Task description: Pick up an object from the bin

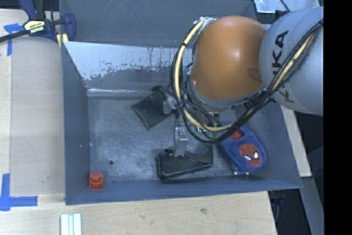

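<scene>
1. You have one grey metal bin [74,118]. Its floor carries two loose things, one of each kind, lying singly.
2. One arm reaches in from the right. Its rounded orange cover [228,58] and looped yellow and black cables hang over the bin's middle and right.
3. One black, elongated, glossy gripper finger lies lengthwise by the near wall, about the middle of the bin. This is the nearer of the two fingers.
4. One dark grey, flat, angular piece [147,111], the gripper's other finger, lies further back and to the left, its right end passing under the wrist.
5. One blue soft pouch with a red spider-mask face [247,154] sits at the near right, just beside the black finger's right end and partly beneath the cables.
6. One gripper [180,149] points down with its two black fingers spread apart. You cannot tell whether it touches anything.
7. One small red block [96,180] sits alone in the near left corner, well apart from everything else.
</scene>
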Tool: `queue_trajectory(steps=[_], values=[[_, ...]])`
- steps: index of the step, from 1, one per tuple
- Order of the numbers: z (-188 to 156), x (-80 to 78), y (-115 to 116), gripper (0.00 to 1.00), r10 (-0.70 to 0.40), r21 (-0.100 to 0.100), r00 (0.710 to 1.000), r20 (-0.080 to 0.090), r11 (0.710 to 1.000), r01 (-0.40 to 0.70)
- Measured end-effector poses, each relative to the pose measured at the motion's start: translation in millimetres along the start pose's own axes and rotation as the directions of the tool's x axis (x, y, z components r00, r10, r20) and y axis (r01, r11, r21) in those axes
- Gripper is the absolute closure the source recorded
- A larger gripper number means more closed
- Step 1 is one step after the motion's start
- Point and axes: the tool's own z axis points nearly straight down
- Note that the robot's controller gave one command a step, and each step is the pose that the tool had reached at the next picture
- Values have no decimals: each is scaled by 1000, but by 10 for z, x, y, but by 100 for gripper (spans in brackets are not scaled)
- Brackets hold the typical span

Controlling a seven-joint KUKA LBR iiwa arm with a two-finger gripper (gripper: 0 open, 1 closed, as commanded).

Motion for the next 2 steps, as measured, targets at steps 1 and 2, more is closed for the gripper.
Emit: queue_trajectory(steps=[1, 2], values=[[1410, -539, -118, 0, 52, -4, 999, 16, 999, -52], [1293, -1065, -292, 0, -212, 2, 977, 12, 977, 212]])
